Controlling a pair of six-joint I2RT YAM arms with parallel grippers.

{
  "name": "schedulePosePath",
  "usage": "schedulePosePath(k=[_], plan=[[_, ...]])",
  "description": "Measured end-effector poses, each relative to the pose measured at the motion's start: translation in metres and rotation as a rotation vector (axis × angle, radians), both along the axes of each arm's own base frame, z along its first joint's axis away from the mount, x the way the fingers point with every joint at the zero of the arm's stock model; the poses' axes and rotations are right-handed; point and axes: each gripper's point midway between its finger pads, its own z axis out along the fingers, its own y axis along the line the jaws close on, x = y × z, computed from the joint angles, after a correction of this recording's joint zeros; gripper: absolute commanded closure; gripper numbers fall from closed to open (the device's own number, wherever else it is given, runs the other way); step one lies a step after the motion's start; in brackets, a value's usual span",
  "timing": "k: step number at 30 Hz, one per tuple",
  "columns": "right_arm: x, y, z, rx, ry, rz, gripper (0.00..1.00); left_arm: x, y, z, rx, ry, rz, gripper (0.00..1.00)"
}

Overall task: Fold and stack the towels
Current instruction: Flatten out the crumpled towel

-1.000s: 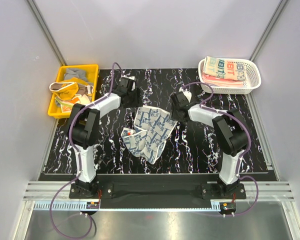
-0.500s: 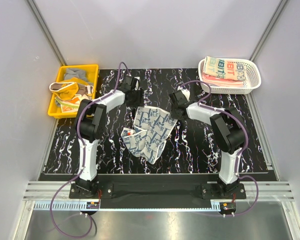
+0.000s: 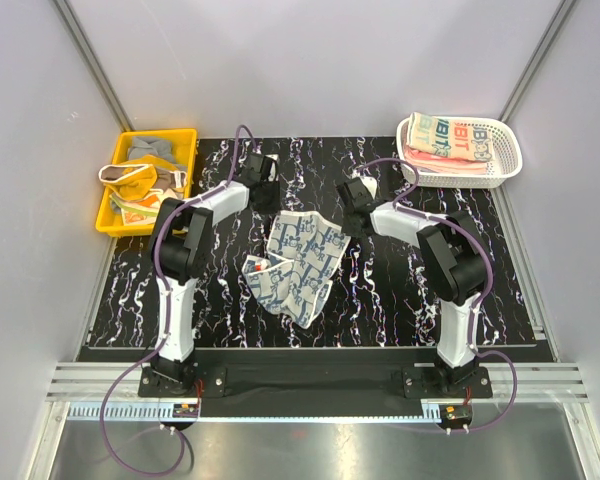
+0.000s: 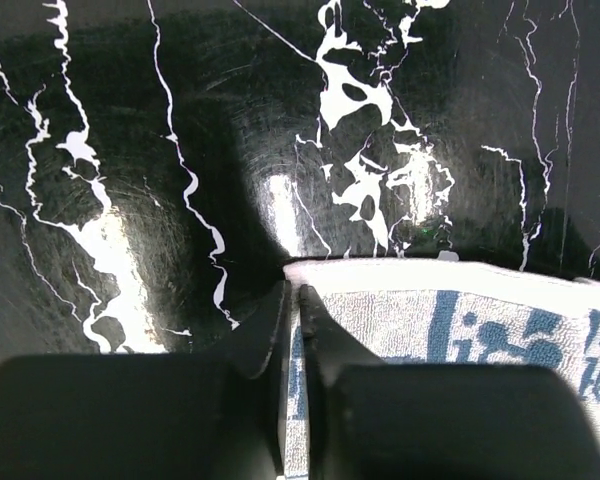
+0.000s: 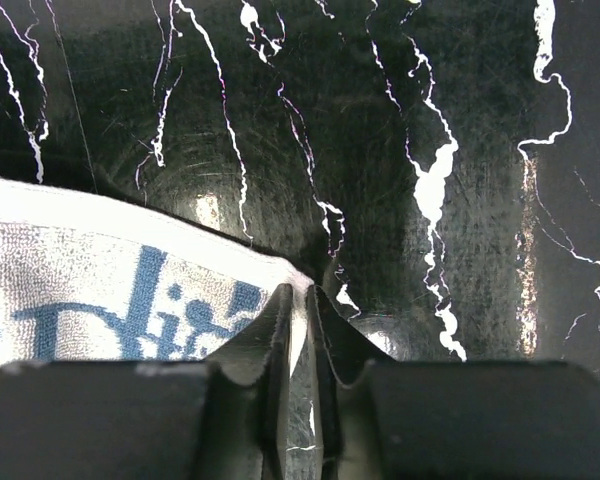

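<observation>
Left gripper and right gripper each clamp one upper corner of the blue-printed white towel lying at overhead frame centre.

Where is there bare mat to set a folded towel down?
Bare mat: between left arm and the mat's left edge; right of right arm, below the basket. Crowded centre: left pincer and right pincer pinch the towel.

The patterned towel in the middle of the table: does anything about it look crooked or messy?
Yes. The blue-and-white towel lies rumpled and skewed to the edges of the table, with its near-left corner curled over. The left gripper and right gripper each pinch one of its far corners. Nothing looks torn or spilled.
</observation>
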Motion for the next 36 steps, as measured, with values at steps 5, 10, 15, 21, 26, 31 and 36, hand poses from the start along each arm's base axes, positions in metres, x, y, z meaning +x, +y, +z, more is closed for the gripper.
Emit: schedulePosePath(k=[5, 10, 15, 21, 26, 31, 36], plan=[[0.000, -0.001, 0.001, -0.014, 0.004, 0.012, 0.96, -0.002, 0.001, 0.001, -0.002, -0.002, 0.004, 1.00], [0.000, -0.004, 0.005, -0.038, 0.009, 0.024, 1.00, -0.013, 0.010, 0.011, 0.007, 0.000, 0.023, 1.00], [0.002, -0.008, 0.012, -0.062, -0.002, 0.031, 1.00, -0.016, 0.016, 0.055, -0.008, -0.078, 0.048, 1.00], [0.005, -0.007, 0.045, -0.041, -0.061, 0.043, 1.00, -0.020, 0.018, 0.106, -0.051, -0.179, 0.061, 1.00], [0.004, -0.008, 0.086, -0.013, -0.132, 0.060, 1.00, -0.032, 0.022, 0.114, -0.067, -0.182, 0.078, 1.00], [-0.005, -0.005, 0.149, 0.052, -0.243, 0.119, 1.00, -0.062, 0.024, 0.141, -0.088, -0.202, 0.095, 1.00], [-0.027, -0.003, 0.239, 0.151, -0.415, 0.211, 1.00, -0.108, 0.004, 0.229, -0.161, -0.393, 0.042, 1.00]])
